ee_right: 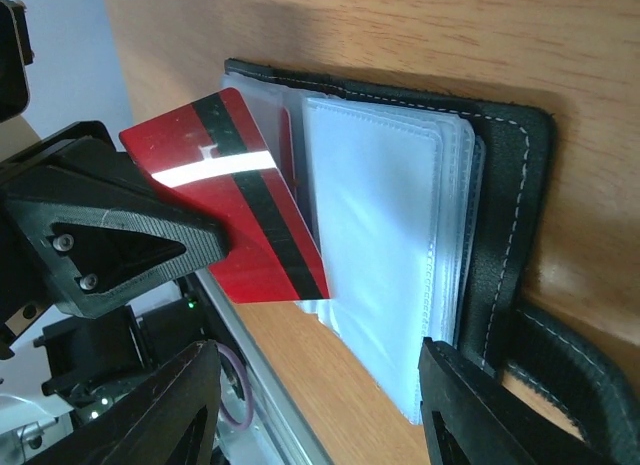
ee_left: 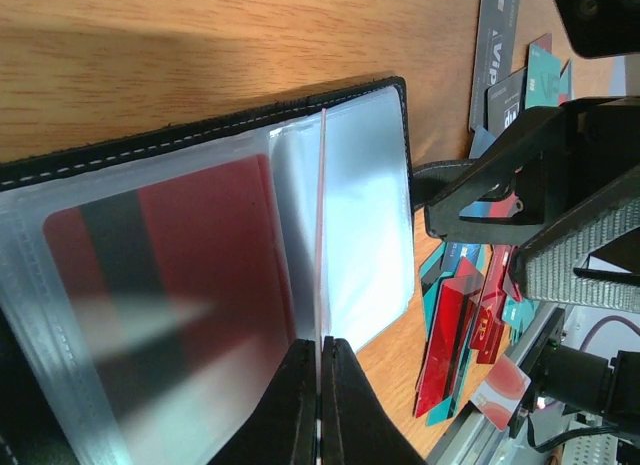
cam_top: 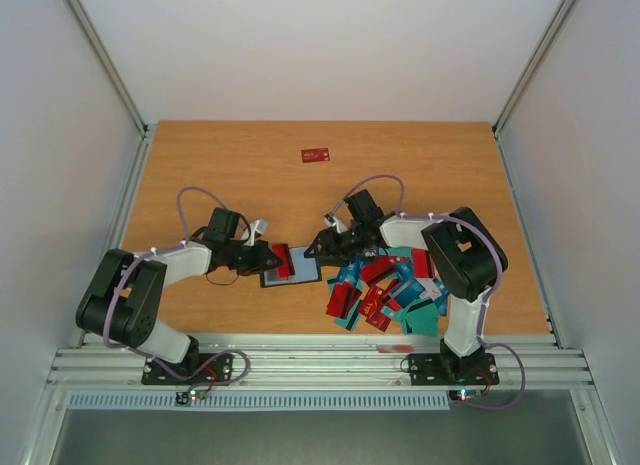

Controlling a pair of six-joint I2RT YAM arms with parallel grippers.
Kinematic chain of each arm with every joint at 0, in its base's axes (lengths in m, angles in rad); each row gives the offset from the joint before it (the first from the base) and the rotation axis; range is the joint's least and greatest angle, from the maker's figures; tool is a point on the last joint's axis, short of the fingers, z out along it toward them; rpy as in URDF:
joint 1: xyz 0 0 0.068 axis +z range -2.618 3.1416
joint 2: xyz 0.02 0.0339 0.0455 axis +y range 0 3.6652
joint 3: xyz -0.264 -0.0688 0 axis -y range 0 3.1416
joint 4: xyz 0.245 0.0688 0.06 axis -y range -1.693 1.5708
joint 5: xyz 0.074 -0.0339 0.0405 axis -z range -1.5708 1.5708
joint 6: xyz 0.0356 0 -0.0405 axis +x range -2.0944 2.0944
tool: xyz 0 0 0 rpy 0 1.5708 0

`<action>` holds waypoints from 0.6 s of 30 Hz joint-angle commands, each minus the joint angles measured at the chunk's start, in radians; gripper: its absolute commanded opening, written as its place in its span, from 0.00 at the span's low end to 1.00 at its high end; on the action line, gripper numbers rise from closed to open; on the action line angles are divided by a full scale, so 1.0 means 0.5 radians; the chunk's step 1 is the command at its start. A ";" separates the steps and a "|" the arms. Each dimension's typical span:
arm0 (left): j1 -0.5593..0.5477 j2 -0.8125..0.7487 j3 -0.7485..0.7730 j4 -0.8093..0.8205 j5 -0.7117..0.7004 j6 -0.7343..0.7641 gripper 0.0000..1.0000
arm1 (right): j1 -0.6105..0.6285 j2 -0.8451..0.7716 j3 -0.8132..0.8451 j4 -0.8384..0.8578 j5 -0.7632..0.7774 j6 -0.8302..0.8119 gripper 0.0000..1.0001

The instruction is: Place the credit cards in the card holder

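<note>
One stray red card (cam_top: 316,155) lies far back; overlapping credit cards (cam_top: 385,290), uncountable, crowd the half-open right gripper (ee_right: 320,360); left gripper (ee_left: 320,347) pinches one red card

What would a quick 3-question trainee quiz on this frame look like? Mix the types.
1. True or false: the right tool grips the red plastic card with the black stripe.
2. Fill in: the left tool is shut on a ____ over the black folding card holder.
3. Where is the lone red card? A) far out on the wooden table, apart from the heap of red and teal cards; B) on top of the heap; C) inside the card holder.
Key: 1 false, it is open and holds nothing; 2 red card; 3 A.
</note>
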State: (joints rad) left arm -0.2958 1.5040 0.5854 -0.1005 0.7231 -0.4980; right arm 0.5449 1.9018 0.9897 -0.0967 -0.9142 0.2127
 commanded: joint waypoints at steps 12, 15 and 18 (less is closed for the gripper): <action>0.009 0.048 0.080 -0.021 0.091 -0.038 0.00 | 0.014 0.086 -0.014 0.016 -0.046 -0.043 0.56; 0.007 0.049 0.083 -0.082 0.101 -0.071 0.00 | 0.014 0.095 -0.015 0.021 -0.048 -0.045 0.56; 0.007 0.055 0.097 -0.143 0.102 -0.089 0.00 | 0.012 0.109 -0.021 0.042 -0.052 -0.037 0.56</action>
State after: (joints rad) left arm -0.2958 1.5204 0.6003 -0.1326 0.7567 -0.5259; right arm 0.5449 1.9350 0.9897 -0.0956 -0.9215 0.2047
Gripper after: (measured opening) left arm 0.022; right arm 0.557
